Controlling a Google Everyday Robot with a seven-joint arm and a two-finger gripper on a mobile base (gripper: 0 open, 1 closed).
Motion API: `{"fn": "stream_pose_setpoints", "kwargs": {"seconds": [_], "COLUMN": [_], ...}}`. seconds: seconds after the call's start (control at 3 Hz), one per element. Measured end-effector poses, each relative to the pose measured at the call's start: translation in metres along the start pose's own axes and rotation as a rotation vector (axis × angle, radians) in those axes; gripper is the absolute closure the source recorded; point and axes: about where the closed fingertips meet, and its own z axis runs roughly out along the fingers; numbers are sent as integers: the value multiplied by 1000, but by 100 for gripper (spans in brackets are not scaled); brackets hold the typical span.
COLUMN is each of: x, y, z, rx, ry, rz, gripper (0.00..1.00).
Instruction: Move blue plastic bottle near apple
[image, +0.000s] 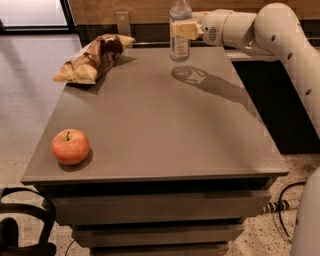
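The blue plastic bottle (180, 36) is clear and bluish with a pale label, held upright at the far edge of the table; its cap is cut off by the top of the view. Its shadow lies on the table below it, so it hangs above the surface. My gripper (183, 30) reaches in from the right and is shut on the bottle around its middle. The apple (70, 146), red-orange with a dark stem, sits at the table's near left corner, far from the bottle.
A brown and yellow snack bag (94, 57) lies at the far left of the grey table (165, 130). My arm (280, 30) spans the right side. Drawers sit below the tabletop. A black cable lies on the floor at the left.
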Motion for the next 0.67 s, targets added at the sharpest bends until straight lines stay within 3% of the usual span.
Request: {"fn": "stream_pose_setpoints", "kwargs": {"seconds": [0.67], "x": [-25], "y": [70], "z": [-35], "rx": [-84], "ry": [44], "rz": [6], "gripper": [100]}}
